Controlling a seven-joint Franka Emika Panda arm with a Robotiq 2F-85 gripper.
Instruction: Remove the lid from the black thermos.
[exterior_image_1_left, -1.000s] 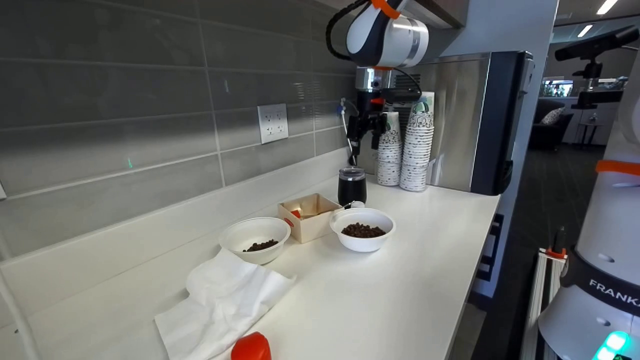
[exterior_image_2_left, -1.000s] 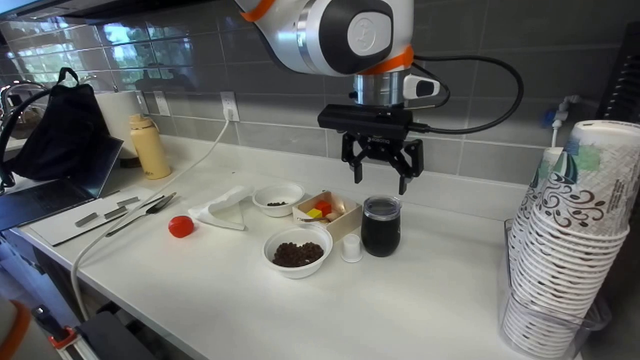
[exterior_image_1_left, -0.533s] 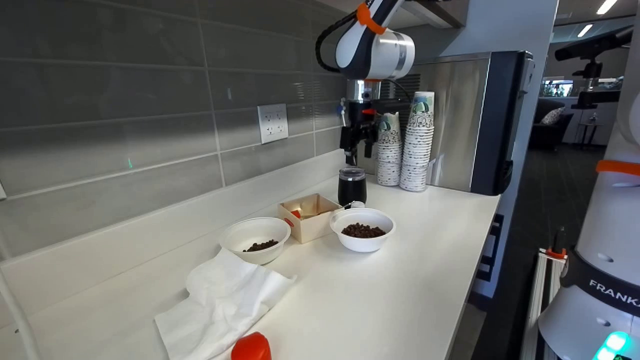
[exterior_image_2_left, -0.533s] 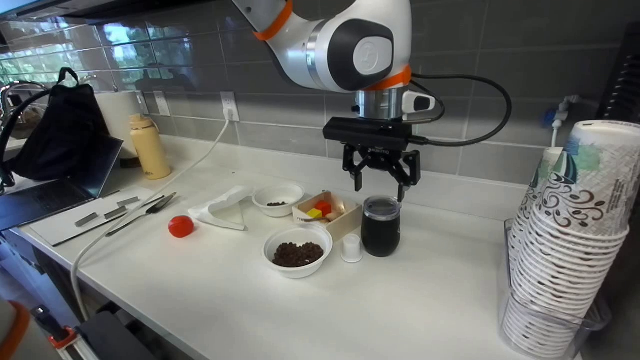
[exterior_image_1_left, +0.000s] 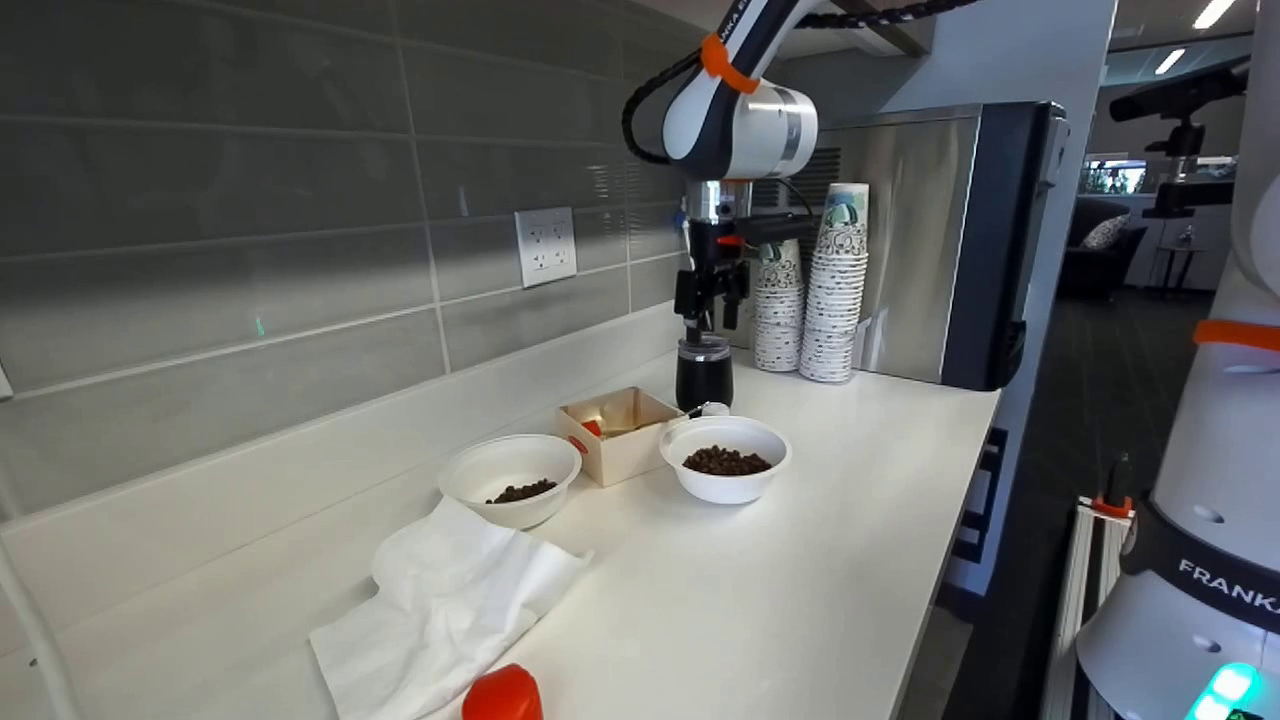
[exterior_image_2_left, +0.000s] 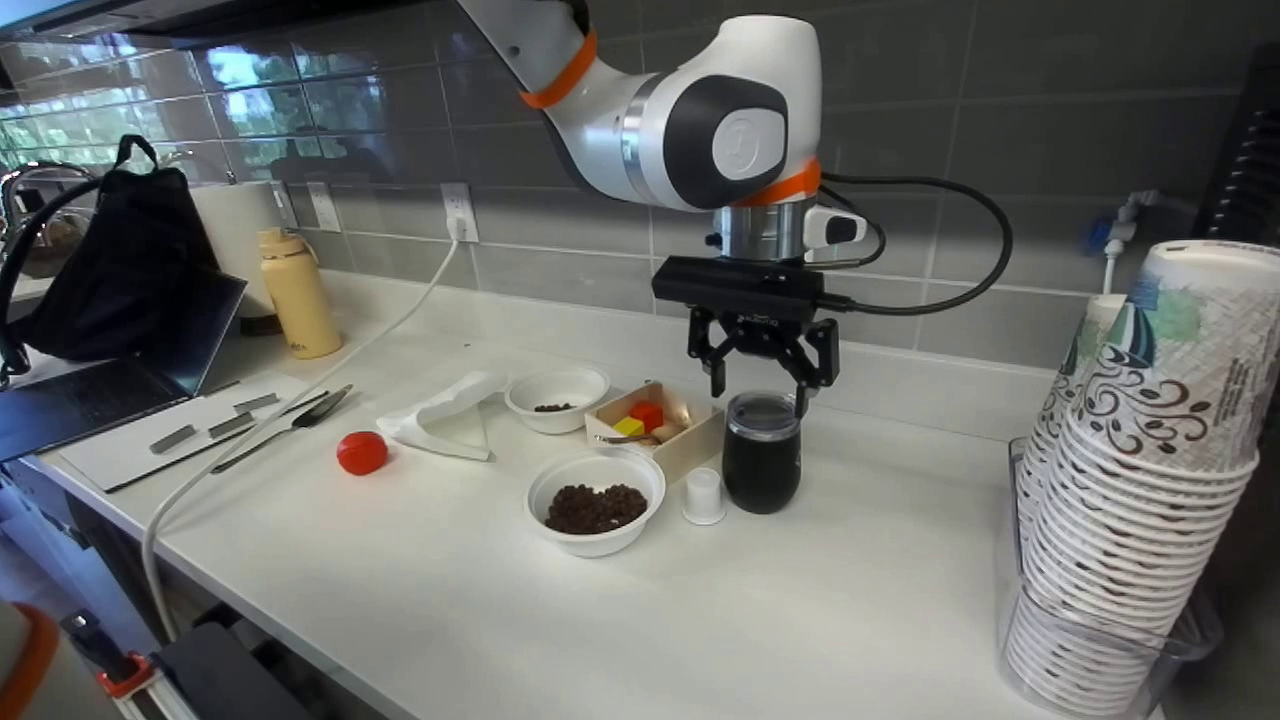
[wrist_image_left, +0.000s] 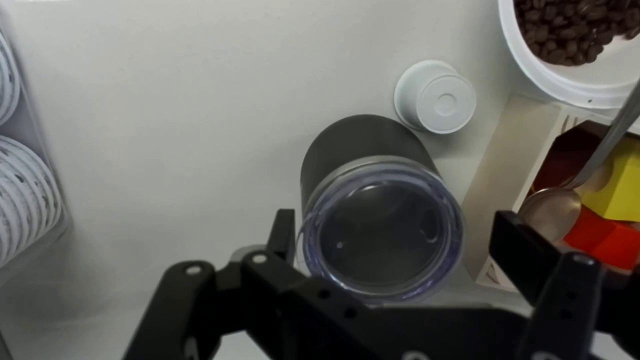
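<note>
The black thermos (exterior_image_2_left: 762, 475) stands upright on the counter in both exterior views (exterior_image_1_left: 704, 387). The lid (exterior_image_2_left: 763, 417) sits on its top; it looks clear with a bluish rim, dark through the middle in the wrist view (wrist_image_left: 382, 237). The thermos body (wrist_image_left: 365, 134) shows behind it there. My gripper (exterior_image_2_left: 760, 397) points down with its fingers apart at the lid's level or just above. In the wrist view the fingers (wrist_image_left: 395, 225) stand either side of the lid: the left one close to its edge, the right one with a clear gap. Nothing is between them but the lid, ungripped.
A wooden box (exterior_image_2_left: 690, 457) with colored blocks and a spoon stands close beside the thermos. A small white cup (exterior_image_2_left: 703, 497) and a white bowl (exterior_image_2_left: 597, 545) of beans are near it. Tall cup stacks (exterior_image_2_left: 1130, 520) stand to one side; the tiled wall (exterior_image_2_left: 560, 280) is behind.
My gripper has come down from above the thermos to the lid's level, shifting slightly toward the wall. Its fingers have stayed apart. The thermos and lid have not moved.
</note>
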